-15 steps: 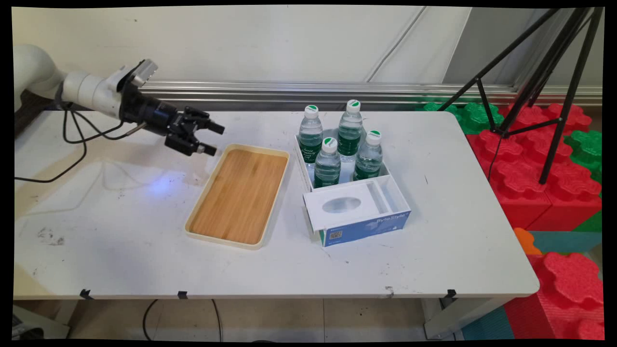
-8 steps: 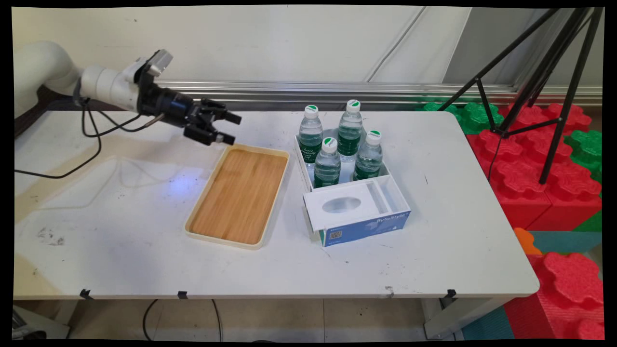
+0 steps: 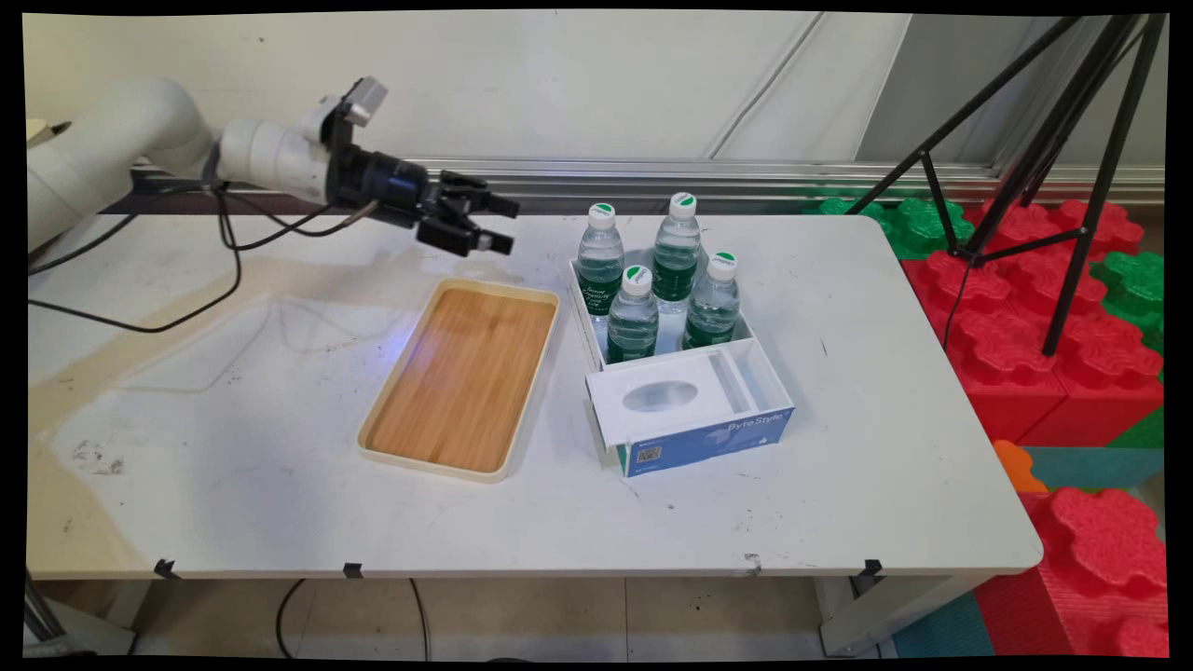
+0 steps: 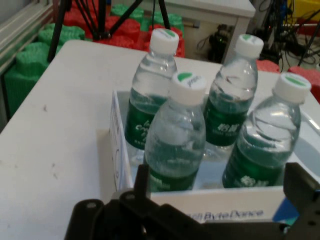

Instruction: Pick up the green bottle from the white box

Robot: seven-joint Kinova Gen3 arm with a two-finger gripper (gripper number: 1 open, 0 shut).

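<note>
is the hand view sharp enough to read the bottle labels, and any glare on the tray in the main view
Hand view: bottles slightly soft, label text unreadable; the box lettering reads only roughly. Main view: a pale sheen lies across the wooden tray near its far end.

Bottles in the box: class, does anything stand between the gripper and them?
Nothing visible. The open gripper hangs above the table, left of the bottles in the box, beyond the tray's far end.

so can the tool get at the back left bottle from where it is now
Probably yes. The tool hangs open above the table, left of the box, and that bottle is the nearest of the four. Nothing stands between them; its neck and cap rise clear of the box wall, though neighbours crowd it.
</note>
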